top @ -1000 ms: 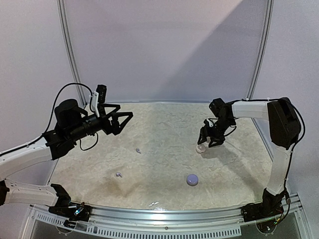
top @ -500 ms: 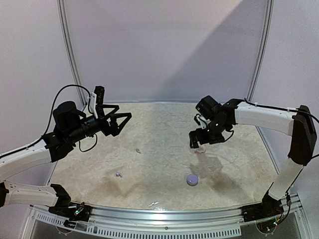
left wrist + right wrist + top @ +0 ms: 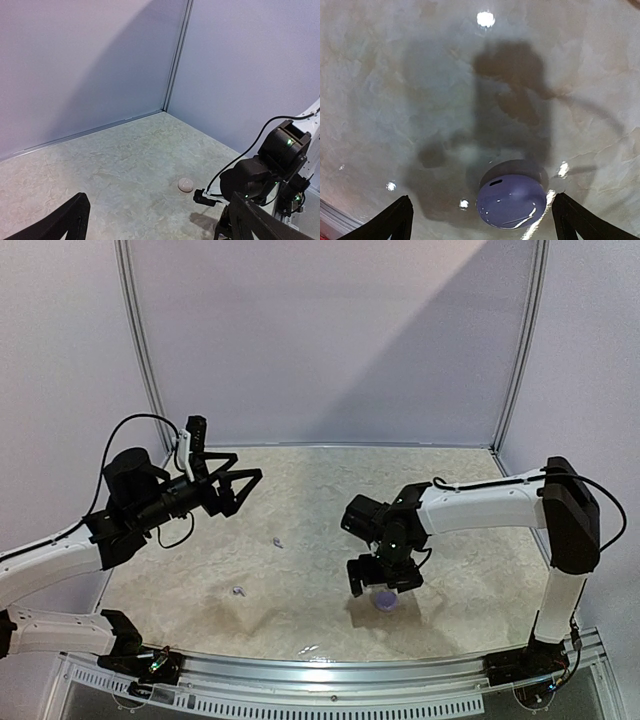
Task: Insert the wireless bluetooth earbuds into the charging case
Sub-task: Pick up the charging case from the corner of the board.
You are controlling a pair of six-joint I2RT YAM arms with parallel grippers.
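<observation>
Charging case (image 3: 512, 197) sits on the table (image 3: 320, 490) directly beneath the right gripper (image 3: 382, 586); its interior is not visible. Both earbuds (image 3: 277, 542) lie loose, well left. Right and left gripper (image 3: 248, 488) jaws stand apart, holding nothing.

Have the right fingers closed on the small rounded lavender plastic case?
No, the right fingers stand wide apart, clear of the lavender case.

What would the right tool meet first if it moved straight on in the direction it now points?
The right tool would probably meet the small rounded lavender plastic case, lying on the beige table below its open fingers. The gap above it is unclear.
</observation>
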